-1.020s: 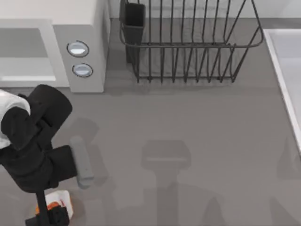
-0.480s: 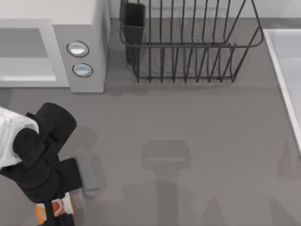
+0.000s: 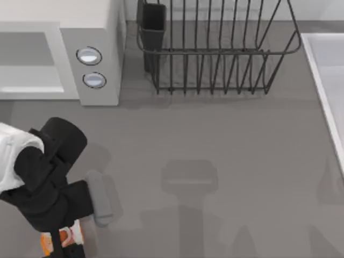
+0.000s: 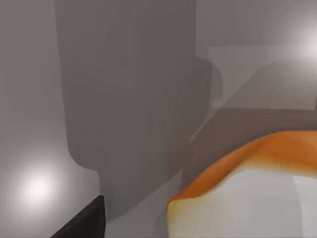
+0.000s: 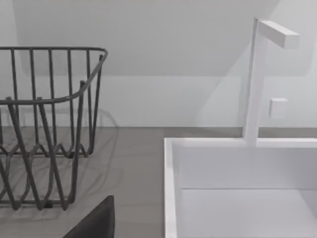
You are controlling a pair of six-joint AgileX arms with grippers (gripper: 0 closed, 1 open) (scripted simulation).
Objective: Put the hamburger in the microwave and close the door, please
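Left pincer (image 3: 63,248): settled over hamburger (image 3: 60,240), motion now stopped since half-second ago; clasp indeterminate. Microwave (image 3: 99,54) awaits, grasp pending.

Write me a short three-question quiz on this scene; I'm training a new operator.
1. True or false: the hamburger is already inside the microwave.
2. Which arm's gripper is at the hamburger? A) left B) right
3. What stands to the right of the microwave at the table's far edge?

Key
1. False: it sits at the table's near left corner, under the left gripper.
2. A
3. The dark wire dish rack.
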